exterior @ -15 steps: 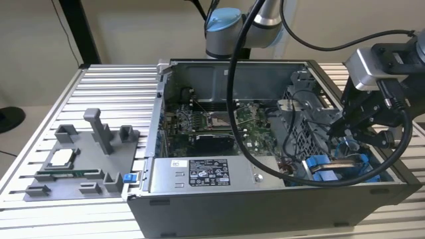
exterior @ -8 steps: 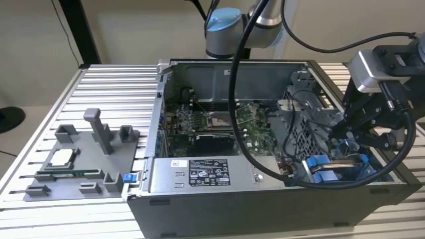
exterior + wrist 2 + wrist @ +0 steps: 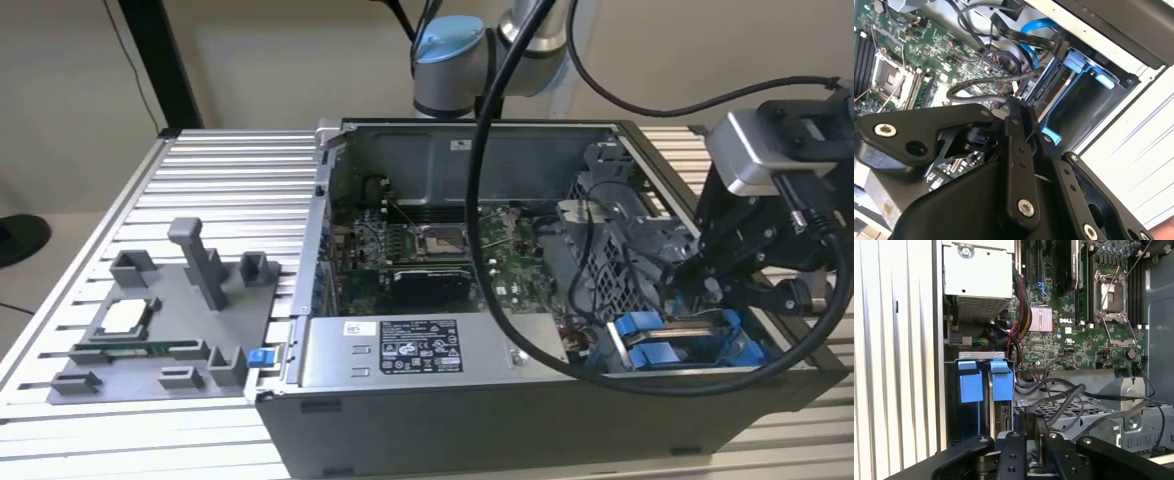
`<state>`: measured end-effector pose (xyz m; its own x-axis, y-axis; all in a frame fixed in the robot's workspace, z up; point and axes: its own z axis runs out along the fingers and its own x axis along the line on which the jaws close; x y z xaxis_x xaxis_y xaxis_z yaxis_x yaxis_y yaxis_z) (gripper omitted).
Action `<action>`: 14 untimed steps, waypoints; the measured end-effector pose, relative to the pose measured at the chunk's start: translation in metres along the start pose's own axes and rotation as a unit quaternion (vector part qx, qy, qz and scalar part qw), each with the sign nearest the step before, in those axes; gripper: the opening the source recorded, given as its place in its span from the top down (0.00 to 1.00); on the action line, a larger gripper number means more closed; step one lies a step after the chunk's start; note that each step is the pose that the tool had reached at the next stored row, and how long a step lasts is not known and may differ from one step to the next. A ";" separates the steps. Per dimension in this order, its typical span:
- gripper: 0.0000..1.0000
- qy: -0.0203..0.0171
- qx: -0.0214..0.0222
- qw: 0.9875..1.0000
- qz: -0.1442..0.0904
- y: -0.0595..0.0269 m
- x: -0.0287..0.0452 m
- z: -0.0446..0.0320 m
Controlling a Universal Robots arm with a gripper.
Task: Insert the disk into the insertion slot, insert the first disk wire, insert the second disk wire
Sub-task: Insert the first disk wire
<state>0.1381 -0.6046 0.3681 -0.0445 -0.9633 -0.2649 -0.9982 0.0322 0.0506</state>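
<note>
Beside the disk's [image 3: 1002,386] blue edge, fingers [image 3: 1015,447] around wire [image 3: 974,83]

From my station I see a white printed label [image 3: 419,346] on the grey power-supply box [image 3: 327,360], but I cannot make out its lines. In the first wrist view, small white lettering [image 3: 1065,320] stands on the green motherboard [image 3: 1054,347].
</note>
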 end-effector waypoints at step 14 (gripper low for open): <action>1.00 0.033 0.017 0.999 -0.003 -0.0018 0.0059 0.0038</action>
<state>0.1394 -0.6093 0.3628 -0.0371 -0.9788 -0.2013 -0.9993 0.0346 0.0160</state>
